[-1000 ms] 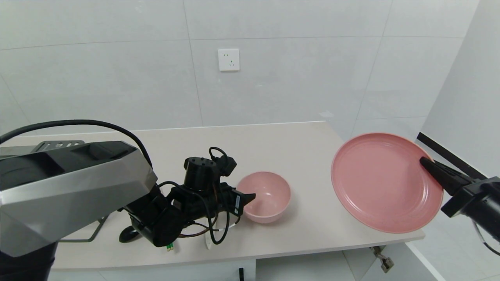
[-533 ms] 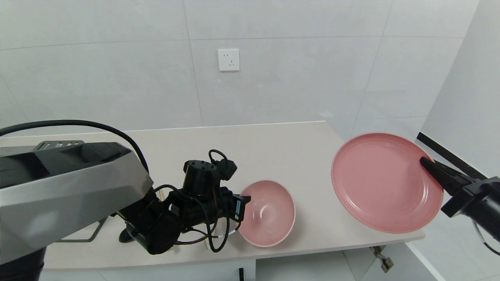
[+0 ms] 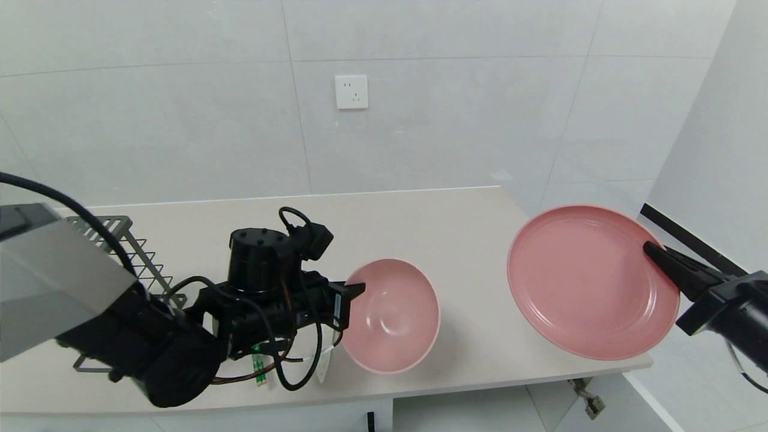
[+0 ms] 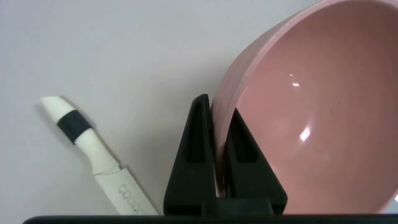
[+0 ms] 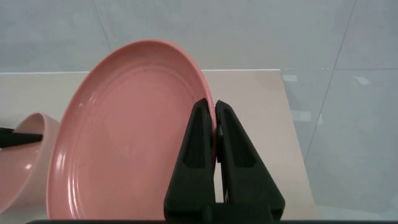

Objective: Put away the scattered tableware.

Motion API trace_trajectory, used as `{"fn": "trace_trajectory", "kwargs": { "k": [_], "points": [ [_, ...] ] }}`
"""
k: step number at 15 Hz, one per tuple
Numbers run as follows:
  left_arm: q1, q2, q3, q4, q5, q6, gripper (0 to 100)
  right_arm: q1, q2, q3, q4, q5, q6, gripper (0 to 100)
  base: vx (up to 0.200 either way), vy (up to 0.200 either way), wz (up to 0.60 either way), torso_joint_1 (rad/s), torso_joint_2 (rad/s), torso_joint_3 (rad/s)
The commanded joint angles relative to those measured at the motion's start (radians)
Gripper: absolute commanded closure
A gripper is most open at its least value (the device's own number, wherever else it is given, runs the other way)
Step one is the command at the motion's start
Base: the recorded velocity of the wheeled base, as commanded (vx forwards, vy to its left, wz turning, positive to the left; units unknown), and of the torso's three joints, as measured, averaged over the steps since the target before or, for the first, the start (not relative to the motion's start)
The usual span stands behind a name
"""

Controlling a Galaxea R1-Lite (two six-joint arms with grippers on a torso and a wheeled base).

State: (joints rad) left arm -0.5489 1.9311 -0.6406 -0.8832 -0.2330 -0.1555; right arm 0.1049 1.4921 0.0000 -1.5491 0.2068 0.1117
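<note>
Bowl (image 3: 393,315), plate (image 3: 585,282) gripped, knife (image 4: 93,152) partly cut off

Counter (image 3: 420,228) runs along the wall, socket (image 3: 351,91) on the wall behind its middle. Dish rack (image 3: 129,240) sits at the far left of the counter, behind the left arm. Bowl (image 3: 393,315) is front-centre, tilted on its side, its left rim clamped in the left gripper (image 3: 354,291). Knife (image 3: 323,369) lies flat on the counter just left of the bowl, near the front edge. Plate (image 3: 585,282) is tilted over the counter's right end, well apart from the bowl, its right rim pinched by the right gripper (image 3: 651,249).
</note>
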Motion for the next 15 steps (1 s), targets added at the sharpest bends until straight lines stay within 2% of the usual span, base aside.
{"fn": "trace_trajectory", "kwargs": {
  "k": [1,2,4,5,7,8,9,10,12,15],
  "points": [
    [0.015,-0.169,0.085,0.001,-0.003,-0.004,100,0.001,-0.003,0.000,0.000,0.000,-0.001,100,0.000,0.000,0.00,0.000,0.00,0.000],
    [0.020,-0.201,0.110,0.001,-0.008,-0.006,100,0.001,-0.001,0.000,-0.002,0.000,-0.001,100,0.000,0.000,0.00,0.000,0.00,0.000],
    [0.066,-0.330,0.193,0.001,-0.025,-0.015,100,0.002,-0.003,-0.014,-0.005,0.000,-0.035,100,0.000,0.000,0.00,0.000,0.00,0.000],
    [0.089,-0.394,0.228,0.003,-0.054,-0.033,100,0.002,-0.003,-0.018,-0.005,0.000,-0.046,100,0.000,0.000,0.00,0.000,0.00,0.000],
    [0.093,-0.503,0.257,0.032,-0.074,-0.101,100,0.002,-0.003,-0.025,-0.005,0.000,-0.044,100,0.000,0.000,0.00,0.000,0.00,0.000],
    [0.086,-0.601,0.253,0.105,-0.077,-0.193,100,0.012,-0.004,-0.025,-0.005,0.000,-0.043,100,0.000,0.000,0.00,0.000,0.00,0.000],
    [0.084,-0.664,0.251,0.158,-0.078,-0.233,100,0.030,-0.009,-0.023,-0.008,0.002,-0.044,100,0.000,0.000,0.00,0.000,0.00,0.000],
    [0.078,-0.704,0.256,0.181,-0.085,-0.245,100,0.062,-0.016,-0.025,-0.017,0.005,-0.044,100,0.000,0.000,0.00,0.000,0.00,0.000],
    [0.083,-0.767,0.272,0.187,-0.141,-0.288,100,0.116,-0.016,-0.021,-0.022,0.019,-0.043,100,0.000,0.000,0.00,0.000,0.00,0.000],
    [0.090,-0.767,0.314,0.188,-0.154,-0.285,100,0.134,-0.030,-0.014,-0.022,0.019,-0.041,100,0.000,0.000,0.00,0.000,0.00,0.000]
  ]
}}
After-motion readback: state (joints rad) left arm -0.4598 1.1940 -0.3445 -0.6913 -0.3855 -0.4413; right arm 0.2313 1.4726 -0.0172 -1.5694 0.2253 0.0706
